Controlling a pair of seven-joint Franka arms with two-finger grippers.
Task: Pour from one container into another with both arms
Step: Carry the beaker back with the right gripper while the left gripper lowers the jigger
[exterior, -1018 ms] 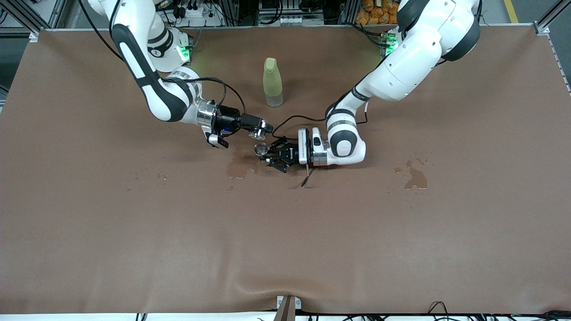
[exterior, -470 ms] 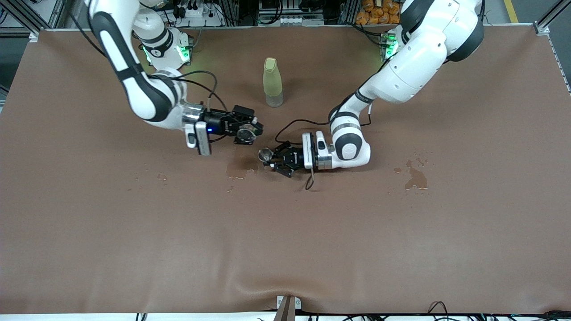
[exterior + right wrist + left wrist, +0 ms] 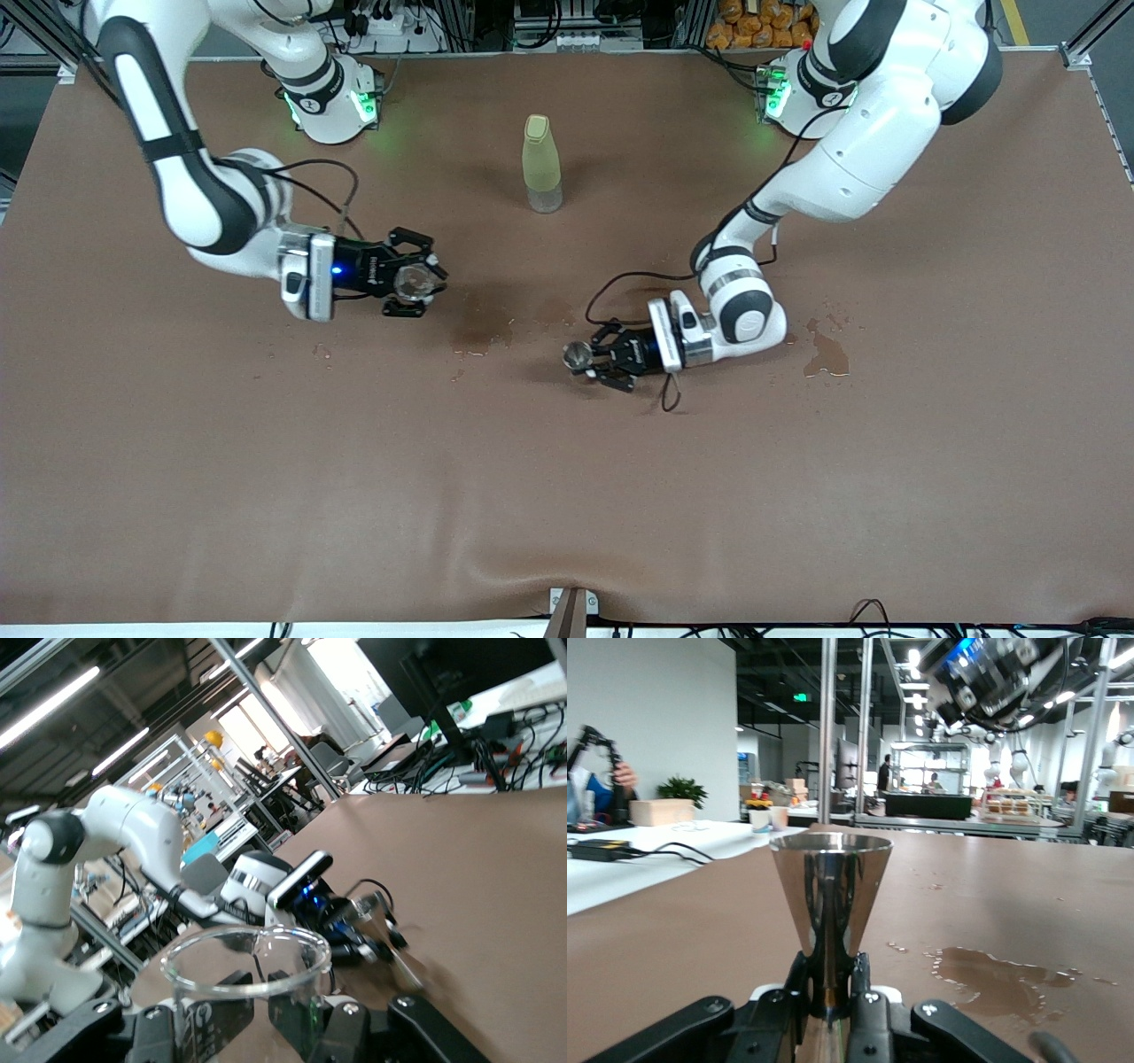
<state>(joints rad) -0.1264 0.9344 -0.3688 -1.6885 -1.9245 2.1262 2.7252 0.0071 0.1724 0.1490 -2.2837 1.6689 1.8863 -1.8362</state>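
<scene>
Two arms are working low over the brown desk (image 3: 567,496), each carrying one small container. The right gripper (image 3: 416,283) is clamping the clear glass cup (image 3: 410,282) between its fingers, toward the right arm's end of the desk; in the right wrist view the cup (image 3: 246,979) is tilted with its round rim facing up at a slant, fingers pressing its sides. The left gripper (image 3: 592,359) is pinching the silver jigger (image 3: 578,356) at its narrow waist, over the middle of the desk; the left wrist view is showing the jigger (image 3: 830,904) standing upright, its flared top cone rising above the closed fingers (image 3: 864,1010). The two containers are well apart. A wet patch (image 3: 483,332) is lying on the desk between them, and another spill (image 3: 826,353) is spreading toward the left arm's end. A yellow-green bottle (image 3: 540,164) is standing upright, farther from the front camera than both grippers.
</scene>
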